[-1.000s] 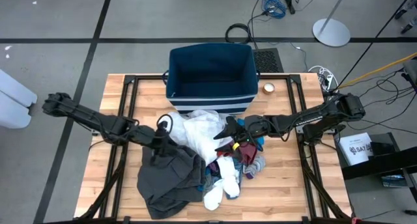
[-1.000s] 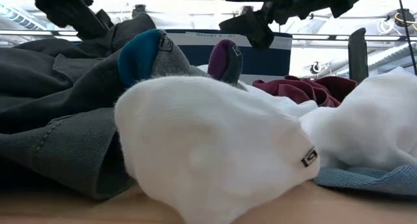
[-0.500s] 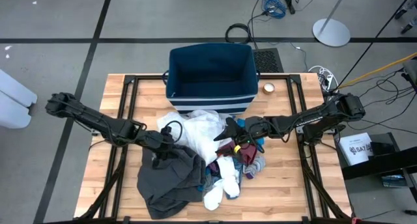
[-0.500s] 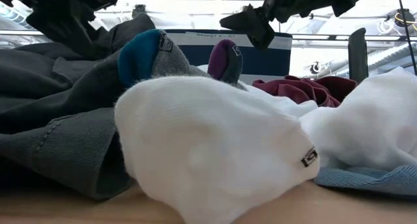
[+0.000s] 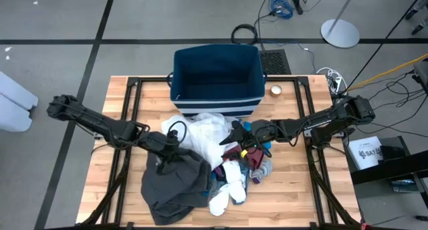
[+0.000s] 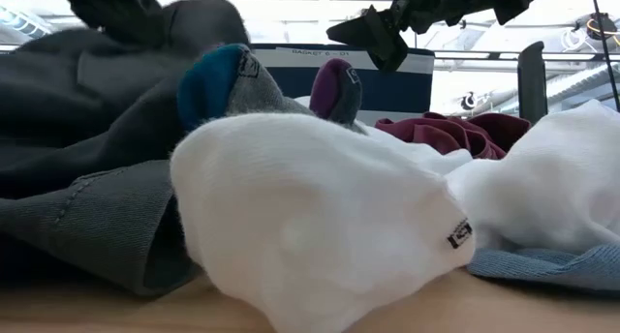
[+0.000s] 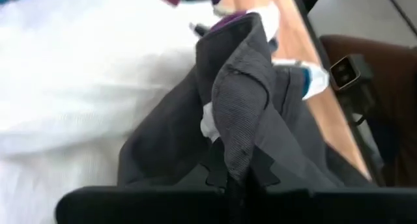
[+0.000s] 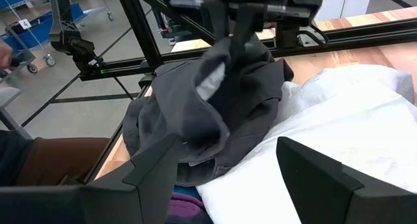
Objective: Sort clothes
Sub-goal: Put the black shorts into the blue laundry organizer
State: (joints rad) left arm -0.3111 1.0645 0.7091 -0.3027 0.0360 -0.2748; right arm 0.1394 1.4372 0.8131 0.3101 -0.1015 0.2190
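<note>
Over pile | left hand point(image 5: 172, 148) pinching dark grey garment point(image 5: 175, 184) | right hand point(image 5: 232, 135) spread, holding nothing

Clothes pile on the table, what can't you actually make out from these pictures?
- Table under the pile: high view, covered by the dark grey garment.
- Bin: low view, mostly behind the white sock.
- Left gripper fingertips: left wrist view, buried in grey fabric.
</note>
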